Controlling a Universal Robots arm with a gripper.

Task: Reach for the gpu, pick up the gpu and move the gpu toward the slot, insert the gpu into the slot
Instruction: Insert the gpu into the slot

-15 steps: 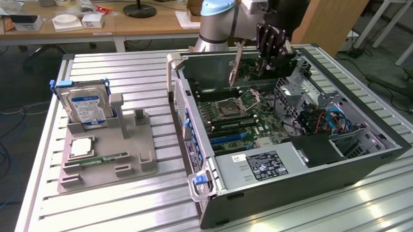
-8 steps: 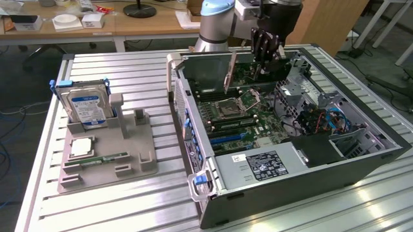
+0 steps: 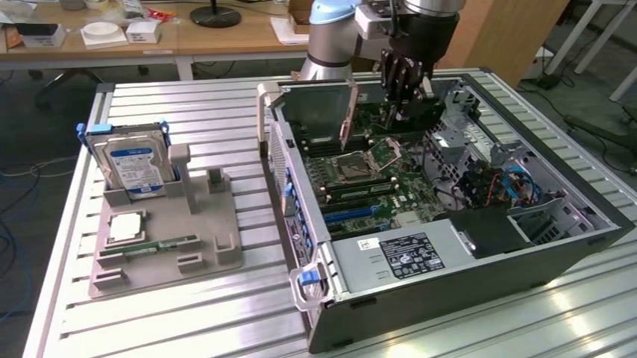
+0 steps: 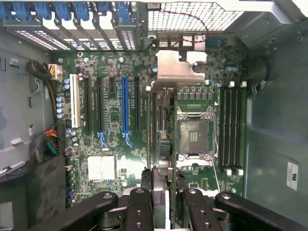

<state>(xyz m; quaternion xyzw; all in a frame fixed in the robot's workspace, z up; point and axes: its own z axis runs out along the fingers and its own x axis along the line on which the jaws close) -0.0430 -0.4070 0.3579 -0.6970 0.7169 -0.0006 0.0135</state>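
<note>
- Green motherboard [image 4: 115,159] covers the floor of the open computer case [image 3: 478,276], which lies on its side on the ribbed aluminium desk [image 3: 199,313].
- The hand [image 4: 161,180] is clamped on the gpu [image 4: 162,110]. The wrist view looks straight down the card's upper edge, with its silver bracket [image 4: 177,67] at the far end and two black finger links on each side.
- In that view the gpu runs parallel to the slot [image 4: 125,106] and lies between it and the processor socket [image 4: 194,134], apart from the slot and not yet seated.
- Counted in the wrist view:
  - one blue slot, with one white, three long black and one short black connector beside it
  - one processor socket
  - what look like four black memory strips [image 4: 232,127]
- The exterior view gives the height: the arm [image 3: 333,33] comes down over the case's far end and holds the card upright above the board.
- It also shows a grey holder [image 3: 189,224] on the desk, at the exterior view's left of the case. It carries one hard drive [image 3: 134,160] standing upright, one processor chip [image 3: 127,224] lying flat and one green memory stick [image 3: 149,245].
- One silver power supply [image 3: 398,255] sits at the case's near end.
</note>
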